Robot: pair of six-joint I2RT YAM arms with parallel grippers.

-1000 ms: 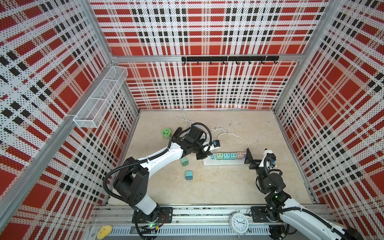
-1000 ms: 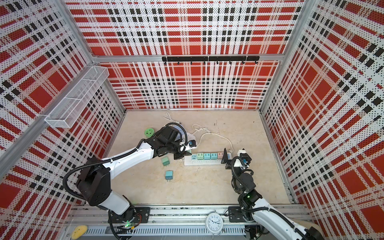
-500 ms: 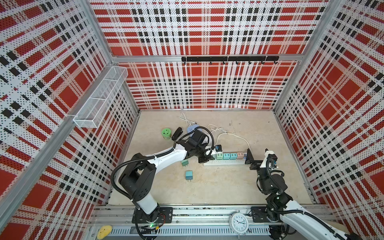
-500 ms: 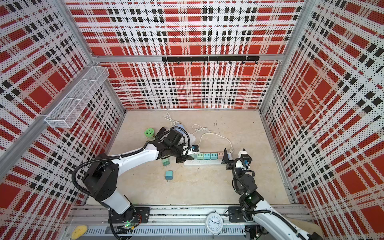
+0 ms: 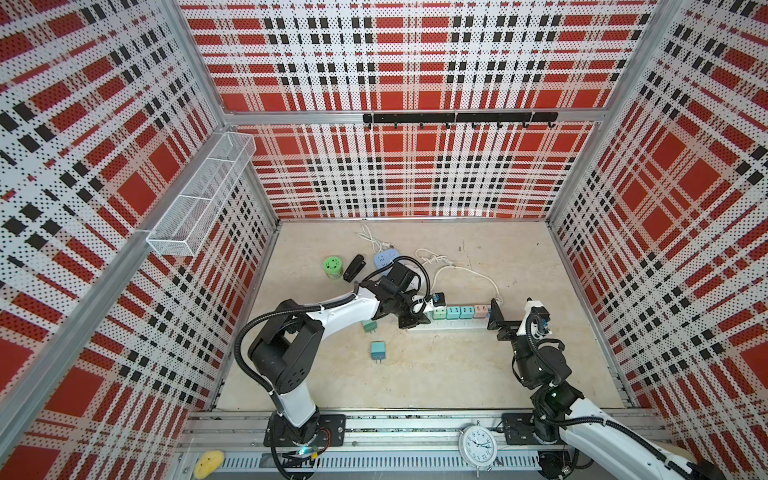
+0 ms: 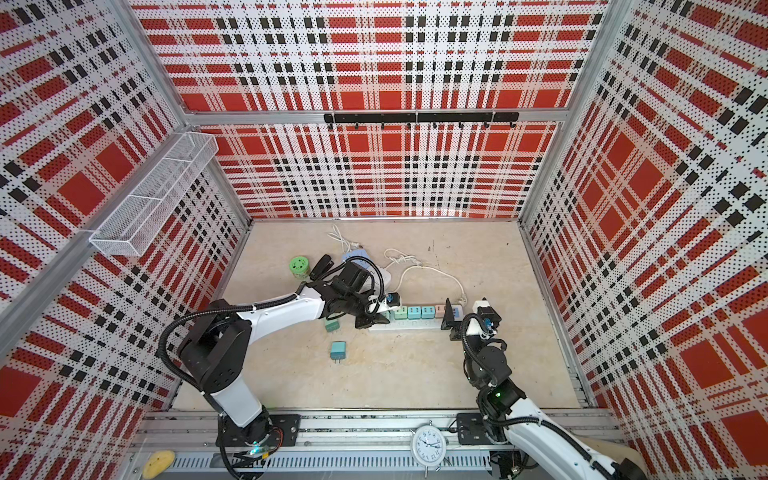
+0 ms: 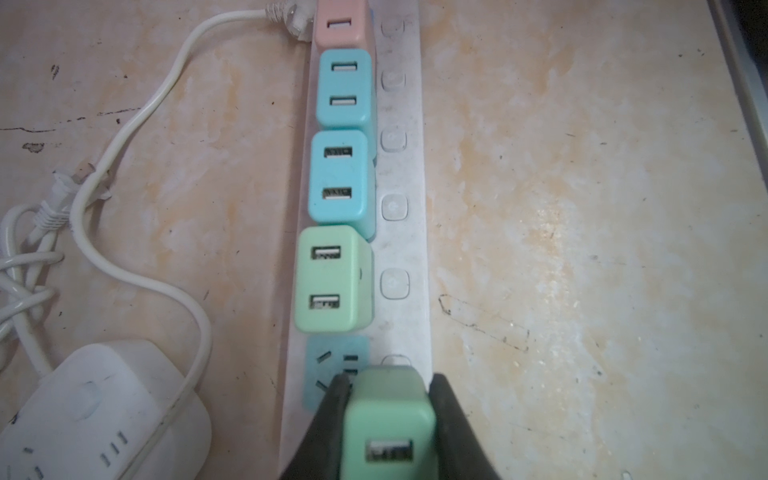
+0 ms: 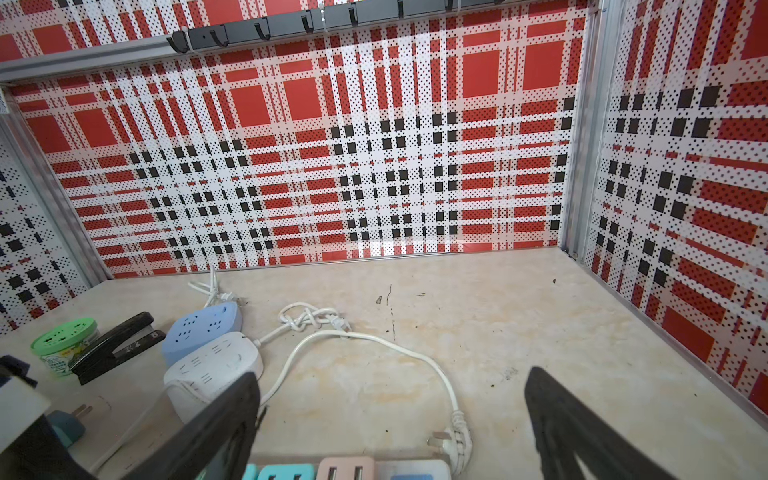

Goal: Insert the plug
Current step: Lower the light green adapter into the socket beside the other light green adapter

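The left wrist view shows my left gripper [image 7: 388, 380] shut on a green plug [image 7: 390, 419], a small USB charger block. It hovers just over the empty blue socket [image 7: 332, 365] at the near end of the white power strip [image 7: 405, 249]. A green, two blue and a pink plug [image 7: 340, 25] fill the other sockets. In both top views the left gripper [image 5: 415, 318] [image 6: 372, 320] is at the strip's left end. My right gripper [image 5: 496, 322] [image 8: 392, 399] stands open and empty at the strip's right end.
Two loose plugs [image 5: 377, 351] [image 5: 369, 326] lie to the left of the strip. Behind it are a green jar [image 5: 332, 267], a black stapler [image 5: 354, 268], a blue socket hub [image 5: 384, 259], a white socket hub [image 7: 95, 415] and a coiled white cable [image 5: 465, 270].
My left arm has folded its elbow inward and carried the held plug down and slightly right to the strip's left end. The right gripper has hardly moved.
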